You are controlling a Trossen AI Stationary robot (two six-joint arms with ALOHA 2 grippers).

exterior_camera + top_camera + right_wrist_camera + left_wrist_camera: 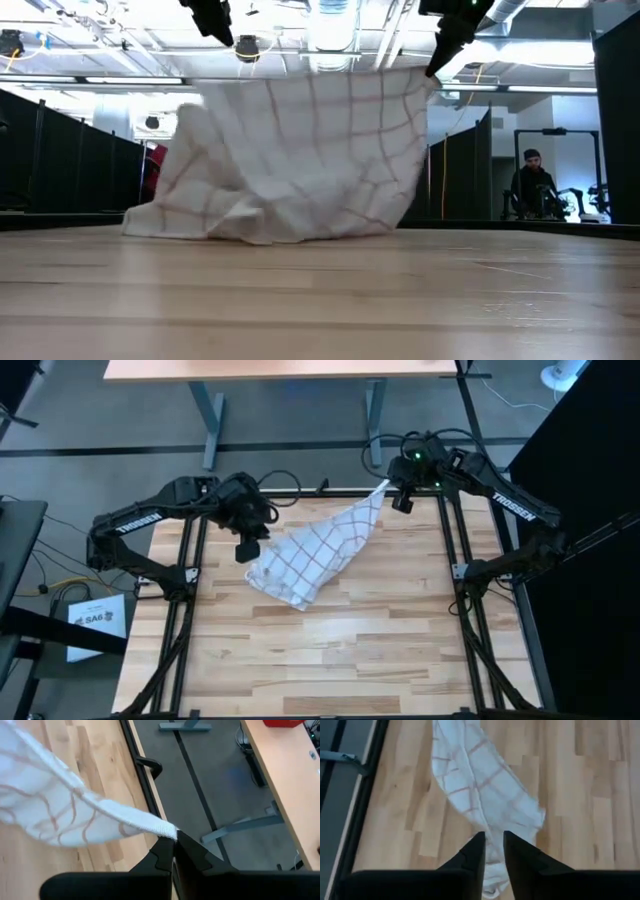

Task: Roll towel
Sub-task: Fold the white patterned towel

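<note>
Towel [318, 555] hangs from the right gripper [174, 842], jaws pinched on one corner; the rest slumps on the desk [300, 660]. Left gripper [493, 851] hovers above it, jaws slightly parted, empty. Thin, limp, light cloth: best gripped at corners.

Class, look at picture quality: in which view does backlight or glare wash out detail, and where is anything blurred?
Low view: bright ceiling lights behind the towel glare and leave both claws as dark shapes; the towel's left edge smears. Left wrist view: the towel looks soft. High view: evenly lit, with no strong glare on the table.
</note>
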